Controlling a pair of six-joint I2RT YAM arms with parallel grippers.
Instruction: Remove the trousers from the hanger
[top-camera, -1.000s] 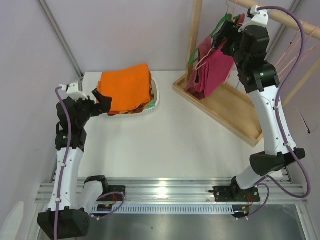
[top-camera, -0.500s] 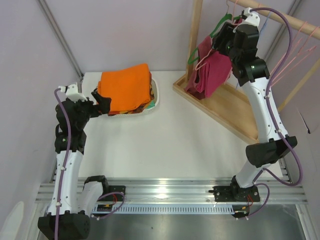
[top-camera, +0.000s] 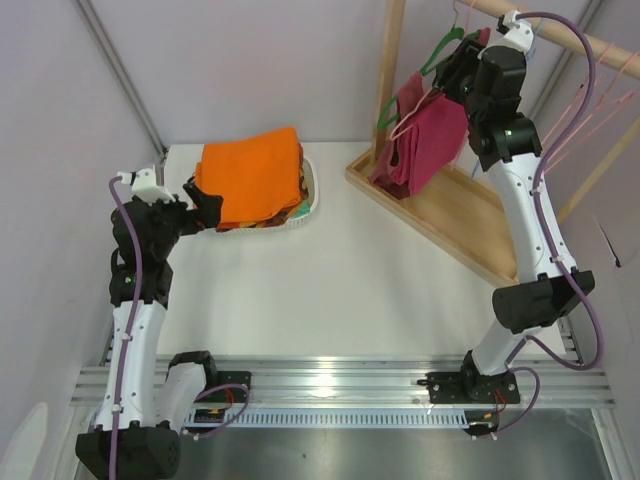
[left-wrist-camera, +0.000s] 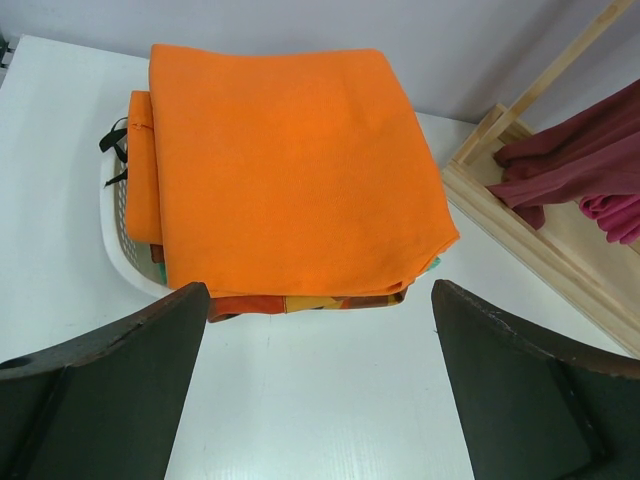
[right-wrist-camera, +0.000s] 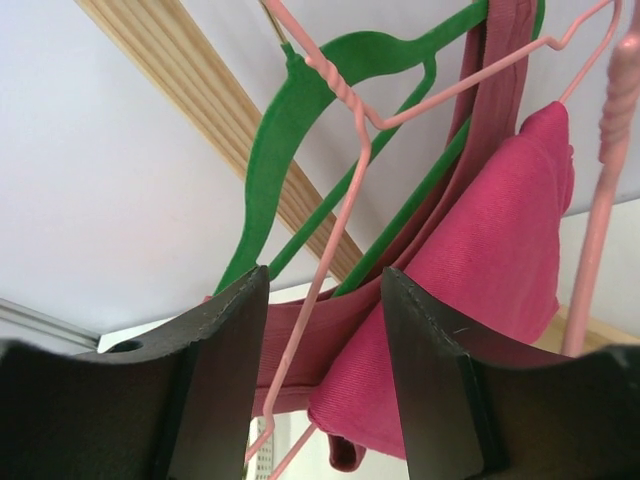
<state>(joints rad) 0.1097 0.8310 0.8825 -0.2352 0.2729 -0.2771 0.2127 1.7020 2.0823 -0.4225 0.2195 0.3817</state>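
Note:
The magenta-pink trousers (right-wrist-camera: 490, 260) hang folded over the thin light-pink wire hanger (right-wrist-camera: 345, 190) on the wooden rail. They also show in the top view (top-camera: 437, 135). My right gripper (right-wrist-camera: 325, 290) is up by the rail in the top view (top-camera: 455, 72). It is closing, and the hanger's sloping wire passes between its jaws without being clamped. The trousers lie just beyond the right finger. My left gripper (left-wrist-camera: 318, 300) is open and empty, well above the table in front of the orange folded cloth (left-wrist-camera: 285, 165).
A darker maroon garment (right-wrist-camera: 330, 325) hangs on a green hanger (right-wrist-camera: 300, 130) right behind the pink wire. The wooden rail (right-wrist-camera: 190, 95) runs above. The rack's wooden base tray (top-camera: 455, 225) lies below. The orange cloth tops a white basket (top-camera: 307, 207). More pink hangers (top-camera: 590, 100) hang further right.
My right gripper has come down and moved in toward the hangers, closer to the rail. The left arm has not moved.

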